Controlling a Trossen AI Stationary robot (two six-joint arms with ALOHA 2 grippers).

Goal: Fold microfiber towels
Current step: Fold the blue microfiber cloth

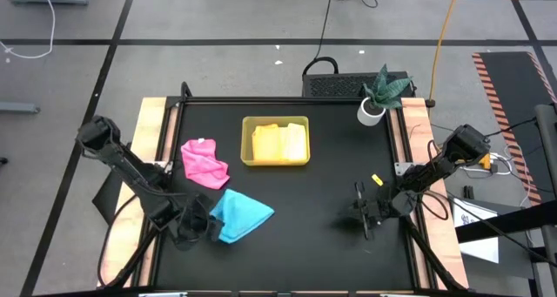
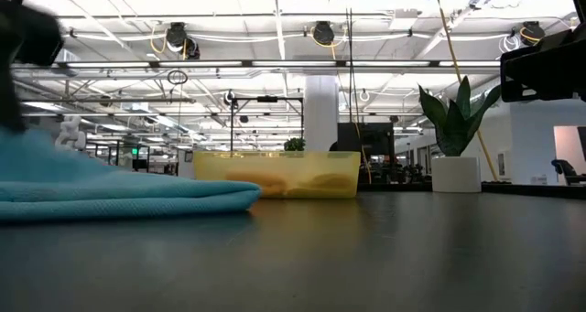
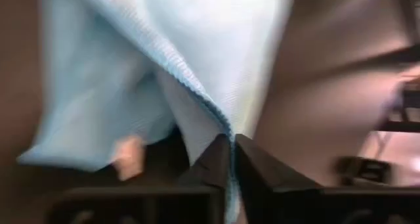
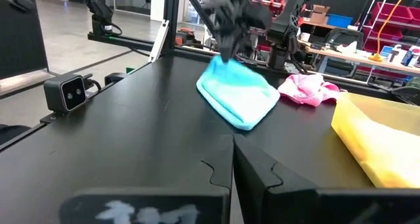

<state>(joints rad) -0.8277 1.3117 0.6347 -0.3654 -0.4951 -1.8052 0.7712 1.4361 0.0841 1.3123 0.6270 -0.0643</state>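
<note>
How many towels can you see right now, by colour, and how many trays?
Sky blue towel: 1, pinched at its edge by the left gripper
Pink towel: 1, crumpled on the table
Yellow towel: 1, in the tray
Yellow tray: 1
Total: 3 towels, 1 tray

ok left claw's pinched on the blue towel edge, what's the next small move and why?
Probably lift that edge and carry it across the towel toward its far side. The left claw is shut on a hem of the blue towel, which lies mostly flat and smooth, folded over. The right claw waits shut, off to the side.
</note>
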